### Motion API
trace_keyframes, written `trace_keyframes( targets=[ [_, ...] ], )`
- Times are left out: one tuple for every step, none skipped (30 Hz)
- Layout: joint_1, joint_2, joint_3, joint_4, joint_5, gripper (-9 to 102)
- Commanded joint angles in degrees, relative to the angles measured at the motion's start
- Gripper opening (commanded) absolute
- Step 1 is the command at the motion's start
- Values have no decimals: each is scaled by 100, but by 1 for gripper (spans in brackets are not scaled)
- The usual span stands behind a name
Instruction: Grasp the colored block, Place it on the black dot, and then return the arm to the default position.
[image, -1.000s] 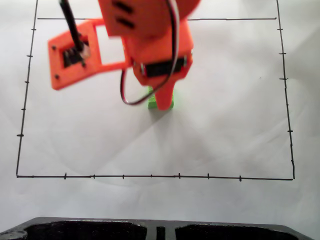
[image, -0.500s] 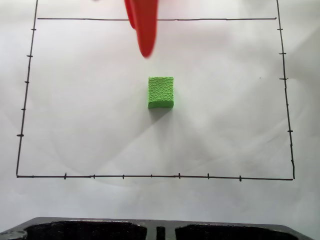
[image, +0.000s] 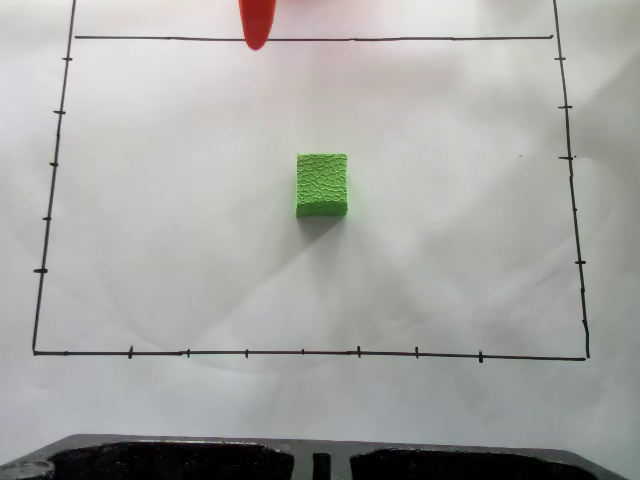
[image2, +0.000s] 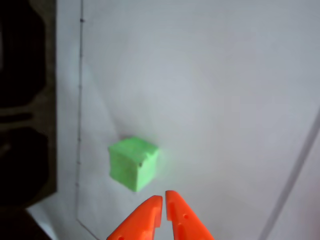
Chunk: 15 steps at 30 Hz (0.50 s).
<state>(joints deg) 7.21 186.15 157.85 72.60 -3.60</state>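
Currently end effector (image2: 163, 201) is sitting empty, tips nearly together; colored block (image2: 133, 163) is lying free on paper, just ahead-left in wrist view.

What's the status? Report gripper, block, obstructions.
Gripper shut, empty, clear of block. Green block sits alone on white paper. Black dot visible. Nothing in the way.
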Motion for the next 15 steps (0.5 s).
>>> trace_keyframes(
  targets=[
    [88,97,202,-176,105,0],
    [97,97,325,-246,114,0],
    [123,97,439,-325,149,0],
    [132,97,554,-404,185,0],
    [132,97,659,-492,185,0],
    [141,105,765,-598,237,0],
    [149,105,853,-712,299,0],
    [149,105,932,-809,343,0],
    [149,105,1028,-923,360,0],
    [158,105,1134,-1046,343,0],
    [158,105,1248,-1187,308,0],
    [158,105,1380,-1371,264,0],
    [176,105,1433,-1485,299,0],
    [176,105,1459,-1573,343,0],
    [158,105,1485,-1652,396,0]
  ],
)
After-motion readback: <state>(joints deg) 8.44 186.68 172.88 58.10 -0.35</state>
